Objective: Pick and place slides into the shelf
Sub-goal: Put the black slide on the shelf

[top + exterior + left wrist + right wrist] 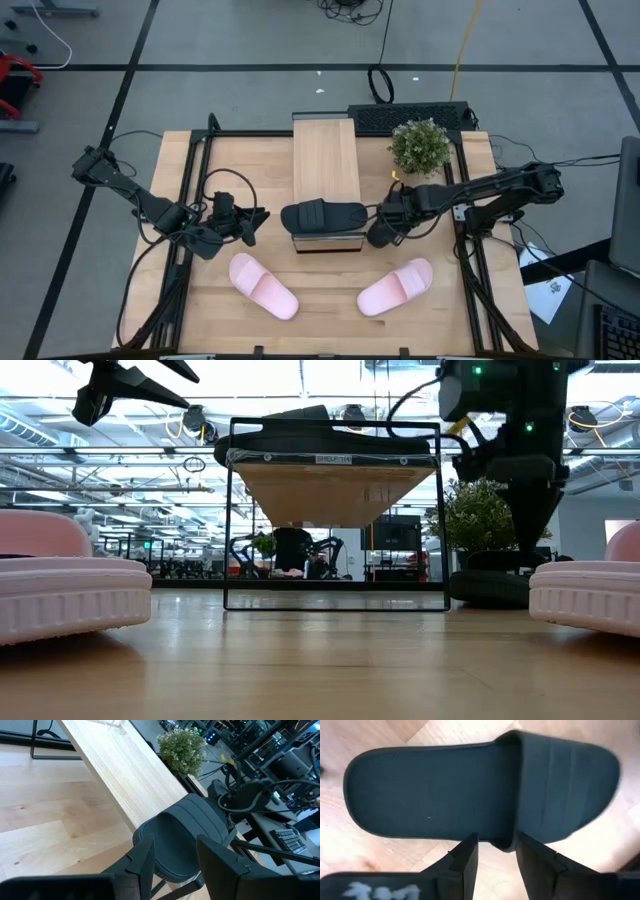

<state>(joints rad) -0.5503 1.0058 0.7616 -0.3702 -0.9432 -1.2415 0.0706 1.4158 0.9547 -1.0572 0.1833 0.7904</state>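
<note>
Second black slide point(381, 234) mostly hidden under the right arm in the high view, both pink slides point(60, 585) cut off by the low view's side edges, shelf point(125, 770) top running past the left wrist view's edge, black slide point(485, 795) strap blurred in the right wrist view

This is a big robot lab: grey floor with black tape lines point(300, 67), loose cables point(381, 82), bright ceiling lights point(300, 380), more robot tables far back.
</note>
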